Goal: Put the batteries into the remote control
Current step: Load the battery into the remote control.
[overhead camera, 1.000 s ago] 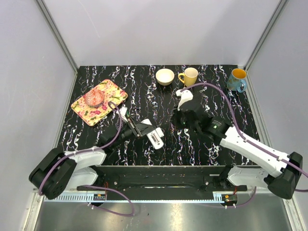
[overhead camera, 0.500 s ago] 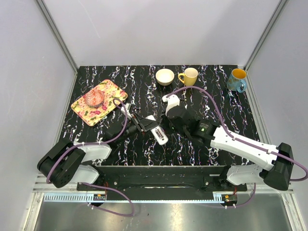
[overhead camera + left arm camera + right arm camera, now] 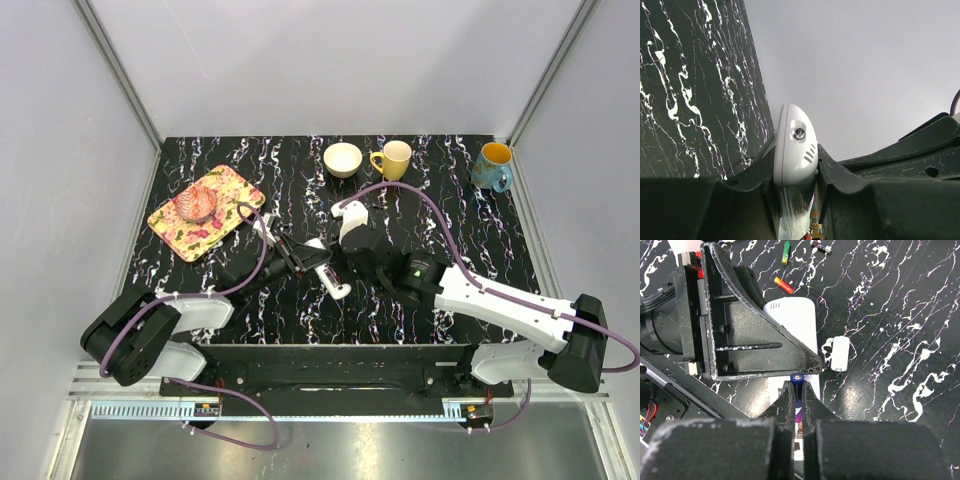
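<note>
- Clamping the remote control (image 3: 794, 145) by its front and back faces, the left hand (image 3: 312, 263) has its fingers (image 3: 837, 175) tight against both sides of the white casing. The remote's rounded end sticks out past the fingertips.
- The right hand (image 3: 796, 390) is pinched almost together on a small blue battery (image 3: 797, 379), whose metal cap shows just beyond the fingertips.
- That battery hangs directly over the remote, close beside the left hand. I cannot tell whether it touches the remote.
- A small white rounded piece (image 3: 840, 353) lies on the dark marbled surface (image 3: 900, 315) just to one side of the right hand's fingertips, apart from the remote.
- Farther beyond those fingertips lie an orange battery (image 3: 784, 285), a green battery (image 3: 785, 252) and a dark battery (image 3: 821, 245).
</note>
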Robot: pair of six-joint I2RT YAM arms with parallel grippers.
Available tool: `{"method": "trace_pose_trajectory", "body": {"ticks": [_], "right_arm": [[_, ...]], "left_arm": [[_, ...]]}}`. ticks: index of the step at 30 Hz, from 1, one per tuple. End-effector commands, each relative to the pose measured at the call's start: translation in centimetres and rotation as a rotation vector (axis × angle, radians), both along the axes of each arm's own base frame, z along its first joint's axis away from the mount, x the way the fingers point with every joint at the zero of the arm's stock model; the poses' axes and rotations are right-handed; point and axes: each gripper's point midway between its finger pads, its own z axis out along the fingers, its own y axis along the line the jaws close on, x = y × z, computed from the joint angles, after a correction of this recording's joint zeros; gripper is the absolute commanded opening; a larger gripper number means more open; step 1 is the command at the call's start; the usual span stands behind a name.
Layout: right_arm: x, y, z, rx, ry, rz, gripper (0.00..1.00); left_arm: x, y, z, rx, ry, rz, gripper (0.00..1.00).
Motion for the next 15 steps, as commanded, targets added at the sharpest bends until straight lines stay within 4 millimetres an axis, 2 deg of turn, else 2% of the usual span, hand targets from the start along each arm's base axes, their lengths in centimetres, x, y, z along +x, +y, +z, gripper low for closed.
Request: {"method": "trace_pose_trajectory", "body": {"ticks": [1, 8, 15], "right_arm": [[0.5, 0.8, 2.4, 0.053, -0.057, -0.014, 0.00], [0.5, 0.0, 1.5, -0.002, -0.070, -0.018, 0.00], [-0.3, -0.3, -0.3, -0.058, -0.029, 0.014, 0.00]], "left_arm": [[0.6, -0.2, 3.1, -0.072, -0.062, 0.013, 0.00], [0.5, -0.2, 3.8, -0.084, -0.077, 0.013, 0.00], [0.6, -0.2, 4.4, -0.096, -0.088, 0.017, 0.00]]}}
